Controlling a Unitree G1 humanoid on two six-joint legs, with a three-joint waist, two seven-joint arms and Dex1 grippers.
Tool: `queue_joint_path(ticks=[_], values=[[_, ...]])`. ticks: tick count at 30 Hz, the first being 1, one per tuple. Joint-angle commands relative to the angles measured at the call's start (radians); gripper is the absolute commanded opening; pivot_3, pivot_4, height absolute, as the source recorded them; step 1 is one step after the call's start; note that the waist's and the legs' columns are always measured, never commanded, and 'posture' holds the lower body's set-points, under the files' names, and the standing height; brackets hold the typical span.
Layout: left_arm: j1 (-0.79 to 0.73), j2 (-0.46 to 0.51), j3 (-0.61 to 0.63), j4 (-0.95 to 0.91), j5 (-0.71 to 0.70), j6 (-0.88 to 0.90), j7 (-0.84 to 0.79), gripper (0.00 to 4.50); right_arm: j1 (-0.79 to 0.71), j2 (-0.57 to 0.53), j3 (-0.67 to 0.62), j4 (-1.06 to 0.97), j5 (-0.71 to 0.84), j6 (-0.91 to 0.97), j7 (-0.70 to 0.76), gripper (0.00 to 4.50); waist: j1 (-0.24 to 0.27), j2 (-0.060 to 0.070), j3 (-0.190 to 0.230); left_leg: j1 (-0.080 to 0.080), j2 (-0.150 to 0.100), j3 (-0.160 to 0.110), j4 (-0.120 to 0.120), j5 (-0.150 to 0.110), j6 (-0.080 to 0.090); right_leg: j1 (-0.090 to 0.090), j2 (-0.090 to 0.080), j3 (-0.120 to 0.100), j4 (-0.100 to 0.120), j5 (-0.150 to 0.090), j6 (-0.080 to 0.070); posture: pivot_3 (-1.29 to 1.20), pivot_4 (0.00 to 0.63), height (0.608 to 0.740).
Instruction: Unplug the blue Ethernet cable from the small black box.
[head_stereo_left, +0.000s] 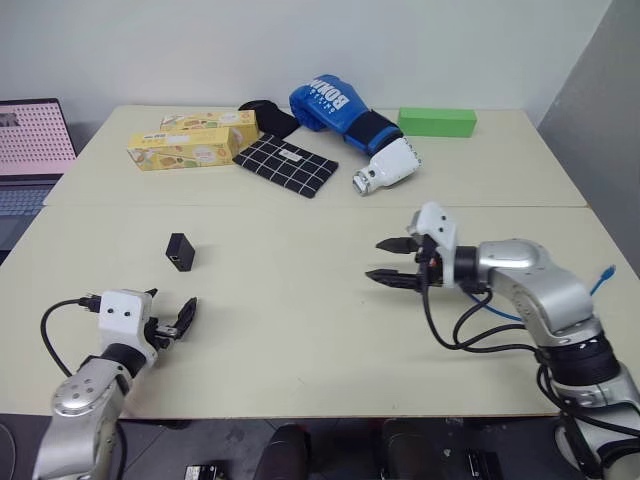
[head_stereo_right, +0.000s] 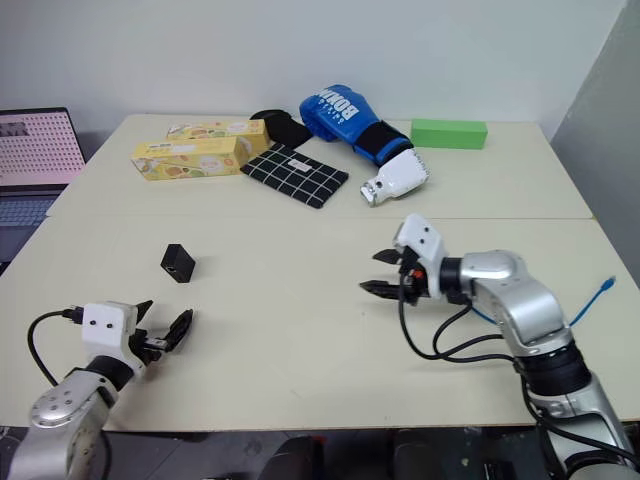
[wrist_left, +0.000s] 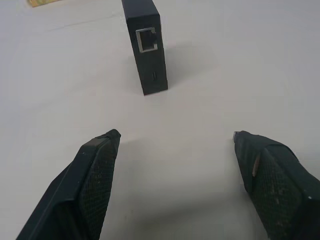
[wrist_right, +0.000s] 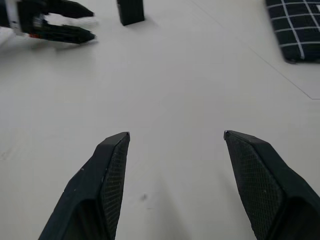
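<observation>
My left gripper (head_stereo_left: 170, 320) sits low near the front edge of the table (head_stereo_left: 300, 330), its two black fingers (wrist_left: 95, 170) spread wide with nothing between them. Up close their inner faces are finely cross-hatched, like knurled rubber, tapering to blunt tips. Straight ahead of them, a little apart, stands the small black box (head_stereo_left: 180, 251): a matte rectangular block on its narrow end, with a square silvery port (wrist_left: 147, 39) facing me and nothing plugged into it.

My right gripper (head_stereo_left: 392, 261) hangs over the middle of the table, pointing across toward my left side, its jaws also well apart and holding nothing. The same dimpled texture covers those fingers (wrist_right: 107, 175). Glossy black cables loop under the rounded silver forearm.

The blue Ethernet cable (head_stereo_left: 600, 280) lies off at the table's right edge, behind my right arm; a thin bright-blue strand with one small plug end poking up, and another stretch of it showing beneath the arm. It is well apart from the box.

The tabletop is smooth, pale cream, with a seam running across. At its far side lie a black cloth with a white grid (head_stereo_left: 286, 163), two long yellow cardboard cartons (head_stereo_left: 185, 148), a shiny blue boxing glove (head_stereo_left: 335, 108), a white ribbed object (head_stereo_left: 388, 166) just beside the glove's cuff, and a plain green block (head_stereo_left: 437, 121). A laptop (head_stereo_left: 30, 150) stands off the table's left.
</observation>
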Motion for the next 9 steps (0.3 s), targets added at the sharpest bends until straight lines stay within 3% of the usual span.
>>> queue_joint_path(ticks=[1,9], values=[[0.036,0.102,0.114,-0.123,-0.068,0.079,-0.089,3.85,0.012,-0.106,-0.105,0.079,-0.006,-0.04,0.029,3.19,0.0,0.0,0.0,0.0,0.0,0.0,0.0,0.0,0.0,0.0,0.001,0.0,0.0,0.0,0.0,0.0,0.15,0.74],[0.048,0.184,0.22,-0.152,-0.162,0.17,-0.202,3.85,0.015,-0.182,-0.119,0.147,-0.01,-0.084,0.068,3.19,-0.008,0.0,0.001,0.001,0.001,0.003,-0.001,0.0,0.0,0.0,0.001,0.002,-0.001,0.0,0.0,0.0,0.15,0.74]])
